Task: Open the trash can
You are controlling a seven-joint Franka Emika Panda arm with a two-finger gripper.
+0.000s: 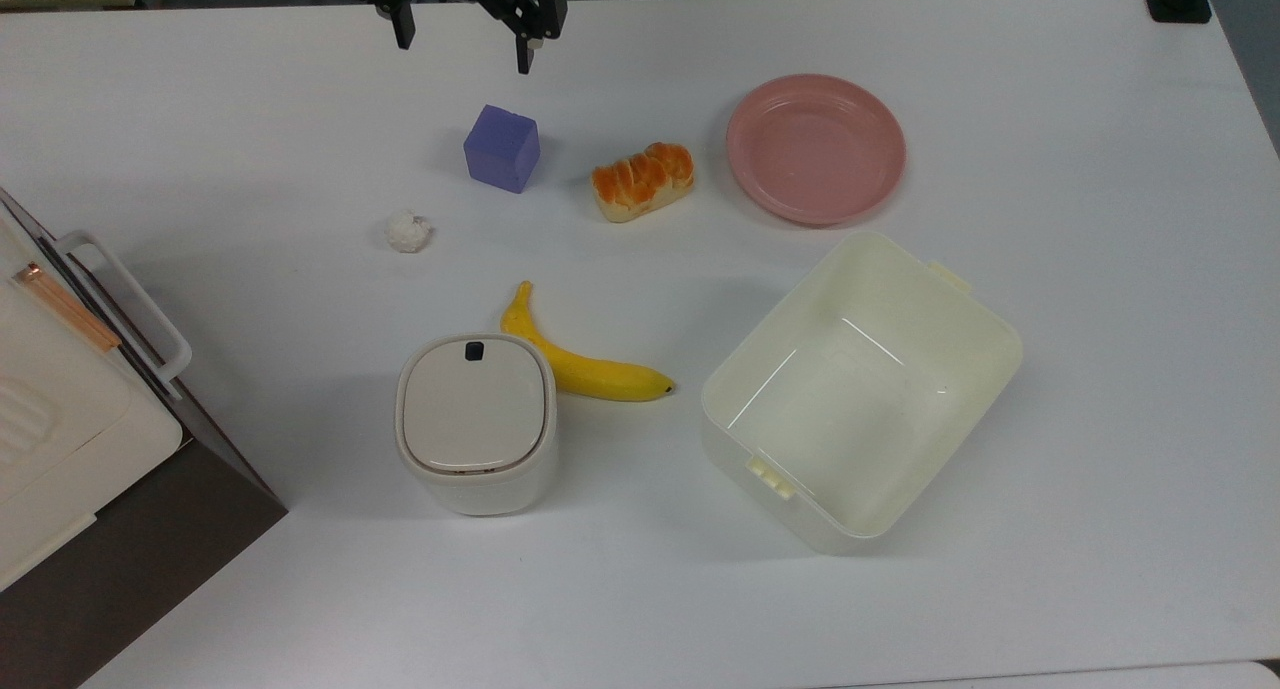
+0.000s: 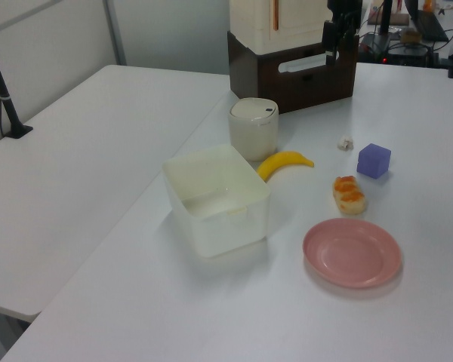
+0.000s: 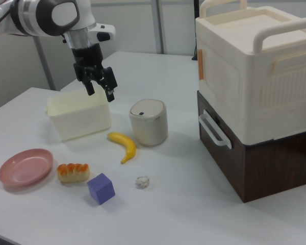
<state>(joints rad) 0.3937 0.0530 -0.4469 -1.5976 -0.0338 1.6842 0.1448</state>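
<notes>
In the top view, the trash can [image 1: 476, 422], an off-white rounded-square bin closed by a flat beige lid with a small dark button [image 1: 474, 350] at its 12 o'clock rim, is seen on the bench [image 1: 1050, 569] well apart at 6 o'clock from the gripper [image 1: 464, 54], whose jaws are held wide open and empty.

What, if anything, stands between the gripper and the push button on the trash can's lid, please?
Nothing visible blocks it. The gripper hangs open above the table, and the trash can has its lid shut and its button bare. The purple cube and crumpled wad lie low on the table between them.
</notes>
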